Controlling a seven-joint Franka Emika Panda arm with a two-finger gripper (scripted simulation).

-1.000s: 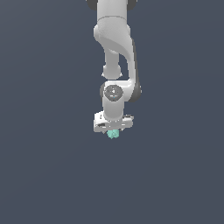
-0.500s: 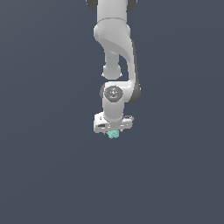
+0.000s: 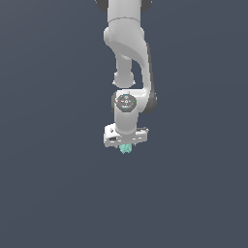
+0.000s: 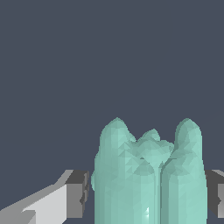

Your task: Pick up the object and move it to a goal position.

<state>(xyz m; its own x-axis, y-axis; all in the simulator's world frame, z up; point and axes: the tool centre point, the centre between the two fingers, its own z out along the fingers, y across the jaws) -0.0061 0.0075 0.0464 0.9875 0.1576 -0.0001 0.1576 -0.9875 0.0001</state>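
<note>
The object (image 3: pixel 126 149) is a small pale teal-mint lumpy piece, seen just under the white arm's hand in the exterior view. My gripper (image 3: pixel 126 145) points down and is shut on it. In the wrist view the object (image 4: pixel 148 175) fills the space between my two fingers (image 4: pixel 75 194). One grey pad presses on each side of it. My gripper (image 4: pixel 148 194) holds it over the plain dark grey ground. Whether the object touches the ground cannot be told.
The white arm (image 3: pixel 127 63) comes down from the top of the exterior view. Plain dark grey ground (image 3: pixel 48 193) lies all around it.
</note>
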